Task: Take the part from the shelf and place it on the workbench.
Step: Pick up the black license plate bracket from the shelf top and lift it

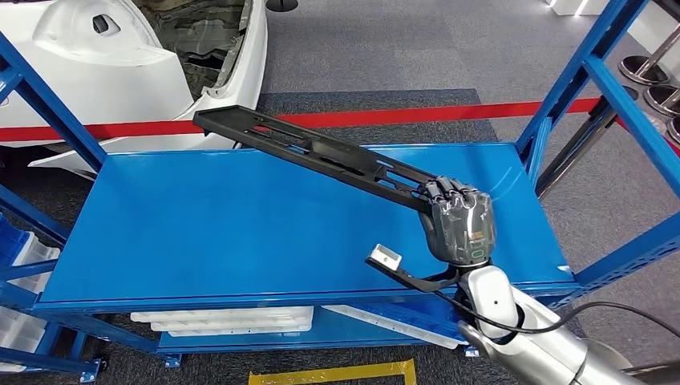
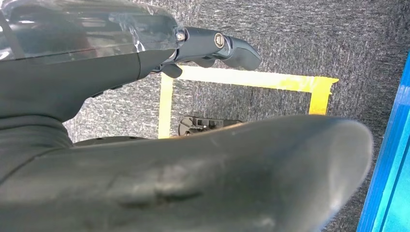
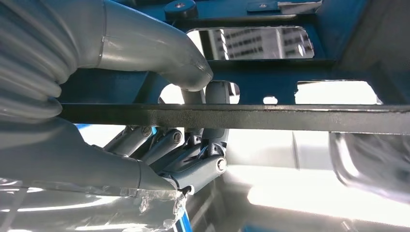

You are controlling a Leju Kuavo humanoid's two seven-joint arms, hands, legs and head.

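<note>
While I look through the head view, my right hand is clamped on the near end of the long black part, which runs toward ten o'clock above the blue shelf; I judge I must swing it clear. From the left wrist view, my left hand hangs over the carpet with nothing in it, fingers open. From the right wrist view, fingers and thumb wrap the part's bar from both sides.

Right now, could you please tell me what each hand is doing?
Left hand: holds nothing; the fingers are open.
Right hand: grips the long black part above the blue shelf.
</note>
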